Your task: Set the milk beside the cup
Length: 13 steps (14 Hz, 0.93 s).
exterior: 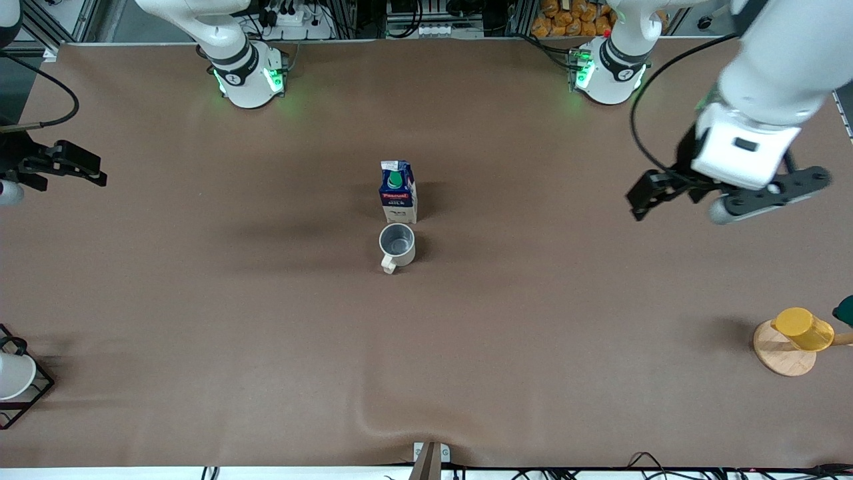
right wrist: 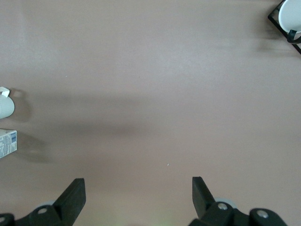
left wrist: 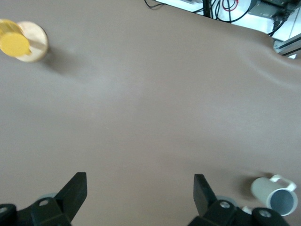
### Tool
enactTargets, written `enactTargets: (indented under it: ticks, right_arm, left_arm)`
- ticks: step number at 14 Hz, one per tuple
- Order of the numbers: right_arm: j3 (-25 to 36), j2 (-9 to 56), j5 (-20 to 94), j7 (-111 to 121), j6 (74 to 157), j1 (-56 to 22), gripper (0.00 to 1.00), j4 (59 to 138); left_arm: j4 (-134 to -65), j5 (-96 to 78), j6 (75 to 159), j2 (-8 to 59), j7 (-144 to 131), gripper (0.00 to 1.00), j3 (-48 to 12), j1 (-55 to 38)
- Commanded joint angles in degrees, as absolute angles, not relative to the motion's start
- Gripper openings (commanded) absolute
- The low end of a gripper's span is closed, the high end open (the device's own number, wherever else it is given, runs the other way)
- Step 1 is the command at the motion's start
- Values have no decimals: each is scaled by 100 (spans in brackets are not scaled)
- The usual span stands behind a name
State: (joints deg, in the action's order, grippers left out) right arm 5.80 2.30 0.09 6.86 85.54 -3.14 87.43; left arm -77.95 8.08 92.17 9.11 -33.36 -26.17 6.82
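Observation:
The milk [exterior: 398, 192], a dark blue and white carton with a green cap, stands upright mid-table. The beige cup [exterior: 397, 245] stands just beside it, nearer the front camera, its handle pointing toward that camera. My left gripper [exterior: 726, 193] hangs open and empty above the table toward the left arm's end, well away from both. In the left wrist view the open gripper [left wrist: 139, 188] is over bare table, with the cup [left wrist: 275, 194] at the edge. My right gripper [exterior: 60, 167] is open and empty above the right arm's end. The right wrist view [right wrist: 138, 190] shows the milk [right wrist: 7, 143] and cup [right wrist: 5, 106] at its edge.
A yellow cup on a wooden stand [exterior: 803, 330] sits near the left arm's end, close to the front camera. A white cup in a black wire rack [exterior: 13, 377] sits at the right arm's end. The brown table cover [exterior: 533, 320] has a wrinkle near the front edge.

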Motion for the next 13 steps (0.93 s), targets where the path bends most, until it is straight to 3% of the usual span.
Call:
enactTargets:
  ticks: [1, 4, 8, 13]
  right_arm:
    - [571, 290, -97, 606, 8499, -343, 100, 8622]
    - [571, 281, -281, 598, 8508, -343, 100, 8613]
    - [562, 281, -343, 598, 8534, -360, 100, 8578]
    - [562, 290, -334, 598, 8561, -369, 100, 8578]
  left_arm:
    - [-8497, 659, 9211, 256, -2341, 100, -2288, 862]
    - [-8789, 650, 9133, -43, -1452, 100, -997, -15]
    - [-9042, 475, 8851, -359, -897, 100, -791, 140]
    - [-8834, 413, 8851, -325, -493, 100, -536, 71]
